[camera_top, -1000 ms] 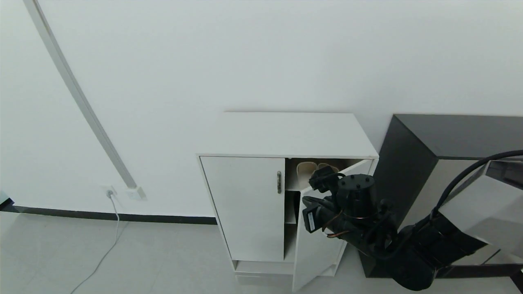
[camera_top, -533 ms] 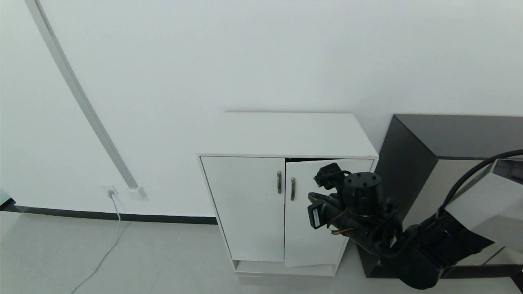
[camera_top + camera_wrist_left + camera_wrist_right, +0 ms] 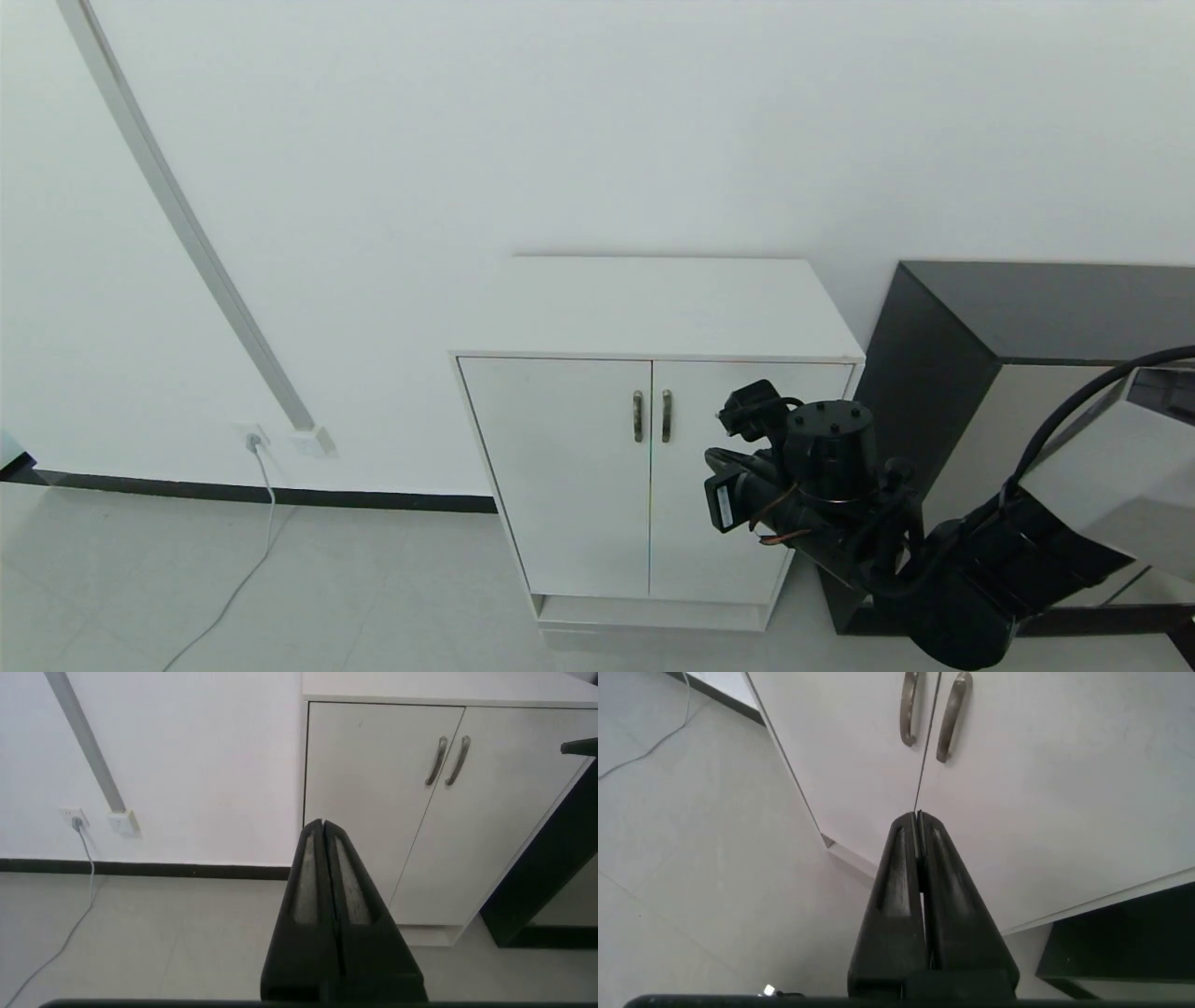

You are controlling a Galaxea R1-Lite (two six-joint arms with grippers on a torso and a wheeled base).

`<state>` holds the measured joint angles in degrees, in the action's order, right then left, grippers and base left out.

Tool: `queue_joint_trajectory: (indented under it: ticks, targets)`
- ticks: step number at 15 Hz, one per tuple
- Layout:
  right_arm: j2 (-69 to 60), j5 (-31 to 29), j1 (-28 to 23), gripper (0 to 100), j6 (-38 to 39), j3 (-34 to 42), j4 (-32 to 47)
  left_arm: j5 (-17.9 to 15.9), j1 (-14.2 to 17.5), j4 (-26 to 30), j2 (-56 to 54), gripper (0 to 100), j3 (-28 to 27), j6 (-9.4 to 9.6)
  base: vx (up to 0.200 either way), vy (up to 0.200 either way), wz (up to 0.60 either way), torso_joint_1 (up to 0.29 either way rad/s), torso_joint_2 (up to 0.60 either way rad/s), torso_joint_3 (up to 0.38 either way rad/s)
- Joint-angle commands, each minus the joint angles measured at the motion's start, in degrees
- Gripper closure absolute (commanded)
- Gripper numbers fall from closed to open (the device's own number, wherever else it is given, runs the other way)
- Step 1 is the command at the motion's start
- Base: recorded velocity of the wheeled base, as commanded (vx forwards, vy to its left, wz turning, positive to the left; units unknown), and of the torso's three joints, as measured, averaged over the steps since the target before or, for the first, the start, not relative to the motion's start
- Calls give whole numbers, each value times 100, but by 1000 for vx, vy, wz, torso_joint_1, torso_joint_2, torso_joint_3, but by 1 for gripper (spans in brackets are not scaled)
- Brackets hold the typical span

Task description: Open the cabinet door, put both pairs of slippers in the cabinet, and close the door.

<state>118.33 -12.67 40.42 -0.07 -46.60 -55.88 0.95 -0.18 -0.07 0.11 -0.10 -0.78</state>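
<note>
The white cabinet (image 3: 653, 308) stands against the wall with both doors closed. The right door (image 3: 719, 560) lies flush with the left door (image 3: 560, 467), and the two metal handles (image 3: 667, 416) sit side by side at the seam. My right arm is low in front of the right door. Its gripper (image 3: 918, 819) is shut on nothing, its tips close to the door seam below the handles (image 3: 953, 714). My left gripper (image 3: 323, 826) is shut and empty, held back from the cabinet (image 3: 374, 812) over the floor.
A dark cabinet (image 3: 943, 373) stands a little way off the white cabinet's right side. A wall socket (image 3: 250, 439) with a cable trailing over the grey floor (image 3: 280, 597) is at the left. A slanted conduit (image 3: 187, 224) runs up the wall.
The right door swung from wide open to fully closed, hiding the slippers on the upper shelf. My right arm stayed almost in place.
</note>
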Motion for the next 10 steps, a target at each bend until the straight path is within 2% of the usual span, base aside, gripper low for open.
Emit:
queue_joint_trajectory:
  ticks: [1, 6, 10]
  targets:
    - [-3, 1, 1, 100, -1, 11, -2, 2, 1, -1, -2, 100, 1, -1, 0, 0, 0, 0, 0, 0]
    - [-258, -228, -35, 100, -1, 37, -10, 2, 1, -1, -2, 100, 1, -1, 0, 0, 0, 0, 0, 0]
    - [-671, -342, -360, 100, 7, 178, -2, 2, 1, -1, -2, 100, 1, -1, 0, 0, 0, 0, 0, 0]
